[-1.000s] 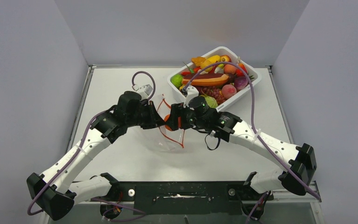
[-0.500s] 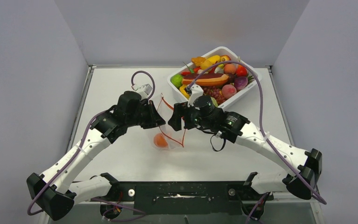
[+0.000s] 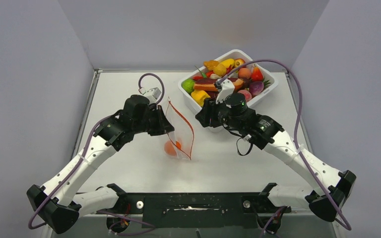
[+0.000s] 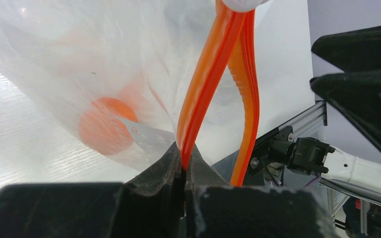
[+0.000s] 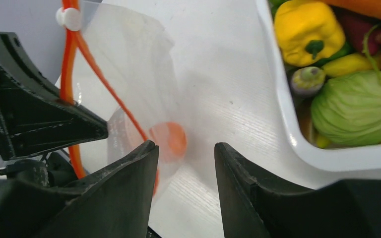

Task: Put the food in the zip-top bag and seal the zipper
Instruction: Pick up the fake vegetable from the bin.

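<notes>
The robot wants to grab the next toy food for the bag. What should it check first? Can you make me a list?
1. Left claw pinching the zipper tight: ok.
2. Bag mouth open, its two red strips apart: ok.
3. Orange ball inside the bag: ok.
4. Right claw open with nothing in it: ok.
5. More food ready to pick, such as the yellow pepper in the white tub: ok.
6. Zipper sealed: not ok, that comes last.
</notes>
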Controlling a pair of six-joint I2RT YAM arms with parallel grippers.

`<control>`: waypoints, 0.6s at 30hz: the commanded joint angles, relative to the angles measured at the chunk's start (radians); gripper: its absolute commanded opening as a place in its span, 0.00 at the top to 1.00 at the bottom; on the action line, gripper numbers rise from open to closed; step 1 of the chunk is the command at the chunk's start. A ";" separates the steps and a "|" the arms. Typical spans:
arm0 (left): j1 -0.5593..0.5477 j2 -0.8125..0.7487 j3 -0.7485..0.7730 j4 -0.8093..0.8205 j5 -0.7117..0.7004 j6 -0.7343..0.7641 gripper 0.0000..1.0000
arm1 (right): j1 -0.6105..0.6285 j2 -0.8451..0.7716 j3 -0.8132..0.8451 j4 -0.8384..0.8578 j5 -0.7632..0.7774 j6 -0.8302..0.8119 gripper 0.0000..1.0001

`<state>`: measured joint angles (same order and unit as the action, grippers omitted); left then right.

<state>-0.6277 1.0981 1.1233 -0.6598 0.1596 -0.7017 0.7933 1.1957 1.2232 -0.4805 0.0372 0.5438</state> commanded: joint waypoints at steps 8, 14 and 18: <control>-0.002 -0.001 0.122 -0.086 -0.020 0.105 1.00 | -0.228 -0.093 -0.012 0.047 0.109 -0.163 0.52; -0.003 -0.045 0.015 -0.003 0.044 0.107 1.00 | -0.367 -0.023 0.031 0.023 0.107 -0.231 0.52; -0.002 -0.045 0.013 -0.011 0.041 0.113 1.00 | -0.455 0.037 0.045 -0.004 0.111 -0.269 0.48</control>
<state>-0.6277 1.0794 1.1248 -0.7376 0.1757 -0.6136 0.4007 1.1934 1.2148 -0.4782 0.1276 0.3435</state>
